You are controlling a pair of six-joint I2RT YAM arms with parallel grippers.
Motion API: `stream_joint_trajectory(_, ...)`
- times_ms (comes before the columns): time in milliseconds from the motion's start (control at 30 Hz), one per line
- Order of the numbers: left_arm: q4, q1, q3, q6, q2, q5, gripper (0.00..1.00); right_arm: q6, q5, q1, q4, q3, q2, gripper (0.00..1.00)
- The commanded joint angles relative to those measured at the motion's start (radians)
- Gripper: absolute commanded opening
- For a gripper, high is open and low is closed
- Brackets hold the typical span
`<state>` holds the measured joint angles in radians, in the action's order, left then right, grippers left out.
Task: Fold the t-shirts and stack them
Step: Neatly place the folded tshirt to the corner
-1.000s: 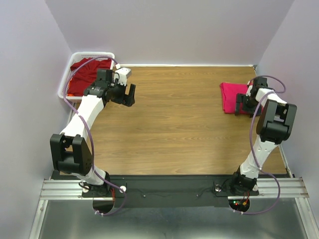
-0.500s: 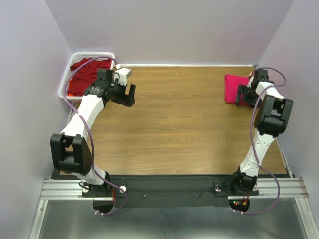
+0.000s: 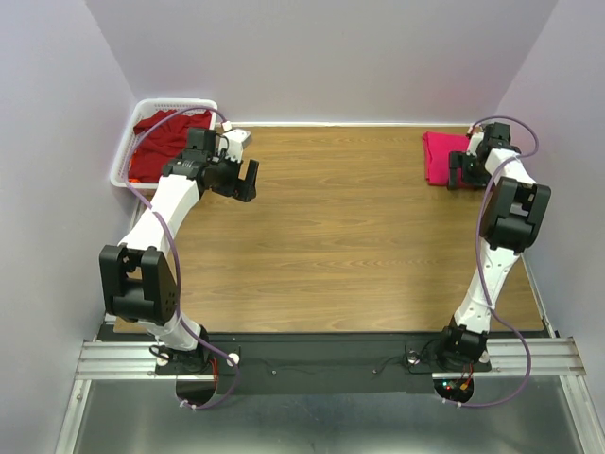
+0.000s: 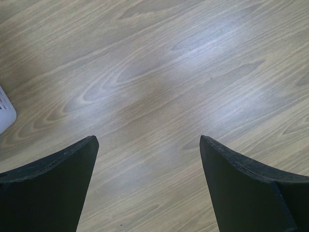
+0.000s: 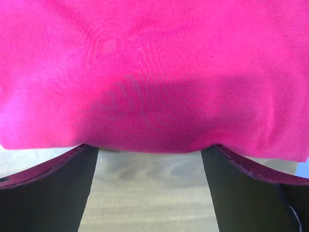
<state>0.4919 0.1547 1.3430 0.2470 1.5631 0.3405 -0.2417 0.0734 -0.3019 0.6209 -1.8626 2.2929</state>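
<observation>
The pink t-shirt (image 3: pixel 437 156) lay folded at upper right, the right gripper (image 3: pixel 460 170) spread wide at its edge, perhaps touching. The left gripper (image 3: pixel 248 180), also apart, hovered near the maroon t-shirt (image 3: pixel 161 142) in its basket (image 3: pixel 175 102).

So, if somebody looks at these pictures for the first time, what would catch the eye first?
The bright pink folded t-shirt at the far right corner of the table stands out most, with the open right gripper at its edge. Next comes the dark red t-shirt heaped in the white mesh basket at the far left corner, while the open left gripper hovers over bare wood beside it.
</observation>
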Motion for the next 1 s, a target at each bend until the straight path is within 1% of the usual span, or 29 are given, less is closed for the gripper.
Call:
stream_joint_trajectory(0, 0.008, -0.006, 0.051, 0.021, -0.006, 0.012, 0.99, -0.057, -0.011, 0.003, -0.113, -0.056, 0.138, 0.93)
stream_joint_trajectory(233, 0.020, -0.007, 0.062, 0.031, 0.005, 0.015, 0.99, -0.064, -0.017, 0.001, -0.099, -0.154, 0.203, 0.94)
stream_joint_trajectory(500, 0.027, -0.009, 0.083, 0.041, 0.023, 0.017, 0.99, -0.059, 0.020, 0.003, -0.084, -0.190, 0.208, 0.95)
stream_joint_trajectory(633, 0.037, -0.018, 0.139, 0.020, 0.044, 0.054, 0.99, -0.050, 0.057, 0.003, -0.064, -0.182, 0.137, 0.99)
stream_joint_trajectory(733, 0.018, -0.020, 0.186, 0.008, 0.052, 0.084, 0.99, -0.031, 0.104, 0.003, -0.046, -0.172, 0.010, 1.00)
stream_joint_trajectory(867, -0.036, -0.023, 0.191, -0.021, 0.031, 0.094, 0.99, -0.015, 0.115, 0.004, -0.014, -0.159, -0.087, 1.00)
stream_joint_trajectory(900, -0.074, -0.024, 0.176, -0.034, 0.011, 0.092, 0.99, -0.016, 0.130, 0.004, -0.003, -0.156, -0.136, 1.00)
stream_joint_trajectory(967, -0.088, -0.024, 0.174, -0.054, -0.005, 0.091, 0.99, -0.011, 0.163, 0.007, 0.032, -0.118, -0.217, 1.00)
